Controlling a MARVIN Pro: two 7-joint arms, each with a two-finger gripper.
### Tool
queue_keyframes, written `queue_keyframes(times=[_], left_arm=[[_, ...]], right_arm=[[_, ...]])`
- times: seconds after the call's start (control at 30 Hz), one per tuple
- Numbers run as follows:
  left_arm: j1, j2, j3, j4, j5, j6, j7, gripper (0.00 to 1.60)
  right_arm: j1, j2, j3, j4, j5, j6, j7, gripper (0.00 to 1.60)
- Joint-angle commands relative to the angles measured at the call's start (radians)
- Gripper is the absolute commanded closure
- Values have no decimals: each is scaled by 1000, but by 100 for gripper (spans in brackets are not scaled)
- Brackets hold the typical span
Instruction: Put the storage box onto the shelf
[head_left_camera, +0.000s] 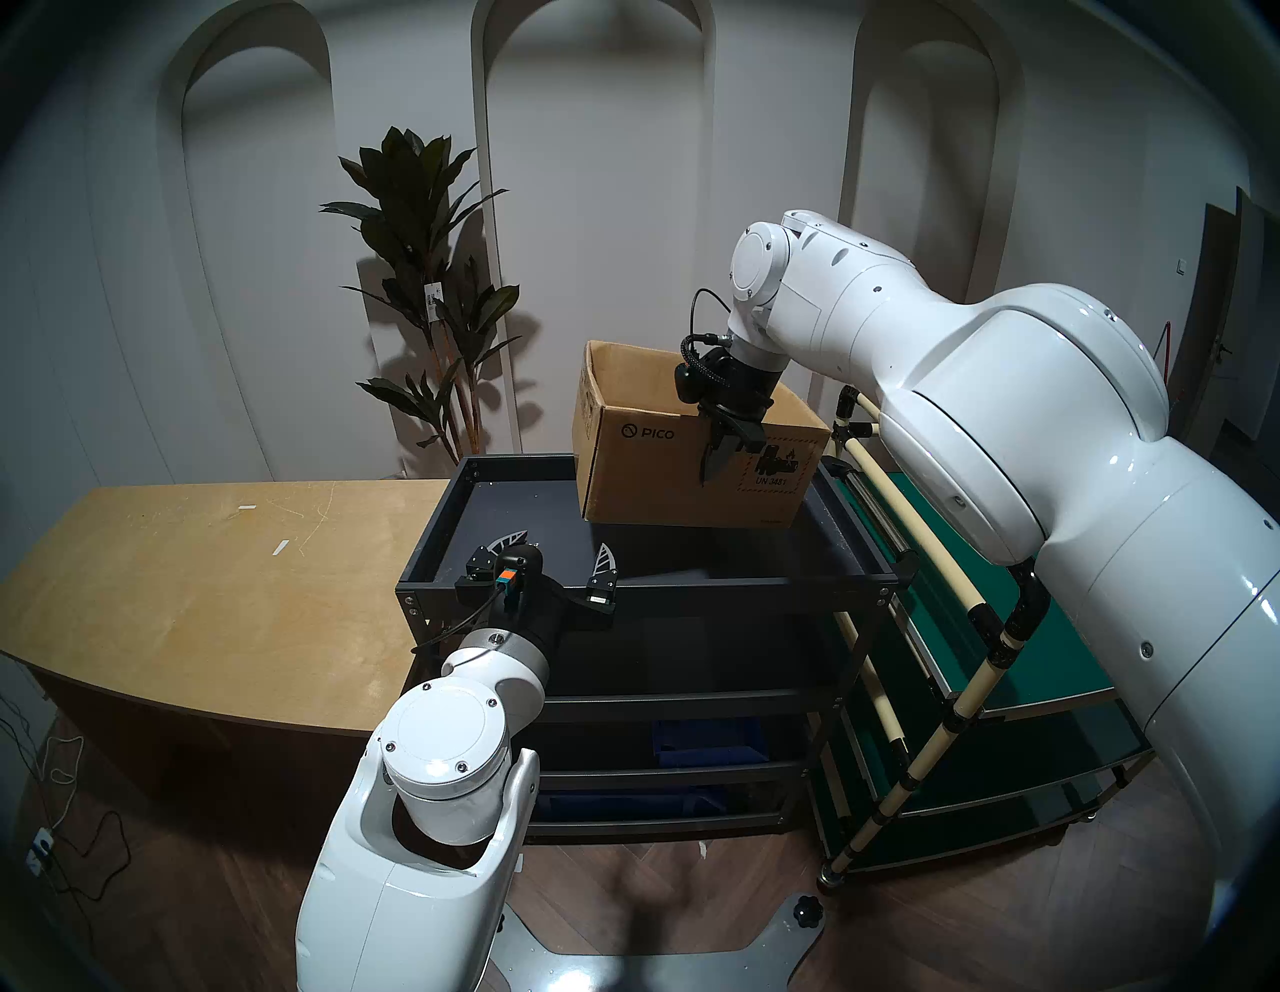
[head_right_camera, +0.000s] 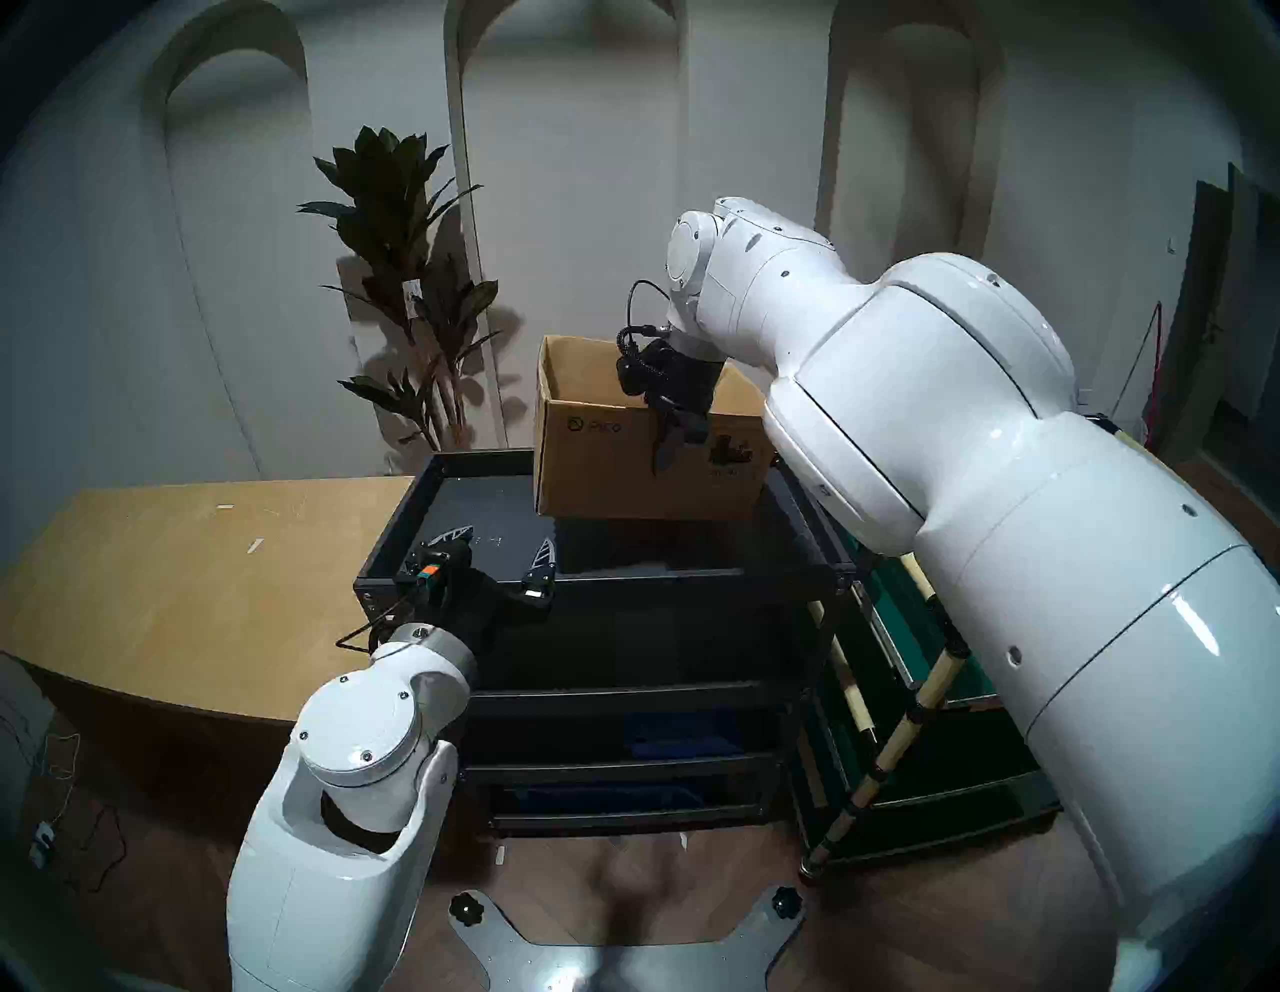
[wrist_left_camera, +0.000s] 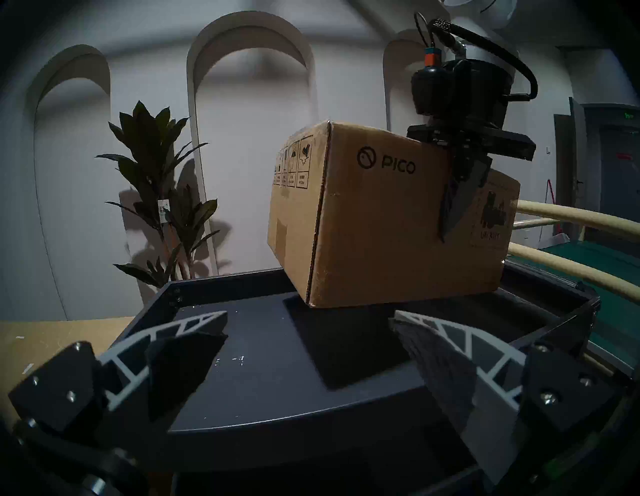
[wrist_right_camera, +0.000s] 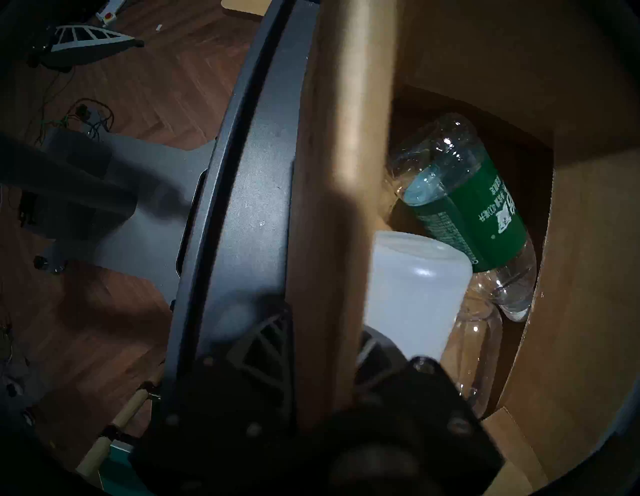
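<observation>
Well along, by the look of it. Cardboard box (head_left_camera: 692, 464) carried over the black shelf (head_left_camera: 443, 526), above the far right part of its rimmed top tray. Not yet set flat: in the left wrist view the box (wrist_left_camera: 381, 225) tilts, near left bottom corner raised with a dark shadow beneath, right end low at the tray's right rim; contact there cannot be told. Left to do, as judged: lower and level the box onto the tray, let go, pull the arm clear.

Right pincer (head_left_camera: 724, 450) clamped on the near wall of the box at its top edge, right of the PICO logo, one finger down the outside just left of the hazard mark, the other inside. Confirmed in the right wrist view: cardboard wall (wrist_right_camera: 343, 207) running between the two fingers, a green-labelled clear bottle (wrist_right_camera: 478, 214) and a white plastic bottle (wrist_right_camera: 412, 291) lying inside.

Left pincer (head_left_camera: 550, 554) spread wide apart, holding nothing, low over the near left part of the tray, well apart from the box. Box beyond it, far and to the right.

Wooden desk (head_left_camera: 208, 589) left of the shelf, green-decked cart (head_left_camera: 1039, 644) on the right, plant (head_left_camera: 429, 291) behind.
</observation>
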Motion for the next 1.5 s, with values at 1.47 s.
queue_keyframes(times=[1.47], left_arm=[[-13,-3,-1,-8,1,-6,1,0]], right_arm=[[-141,-138,14,-15,13,66,0,154]])
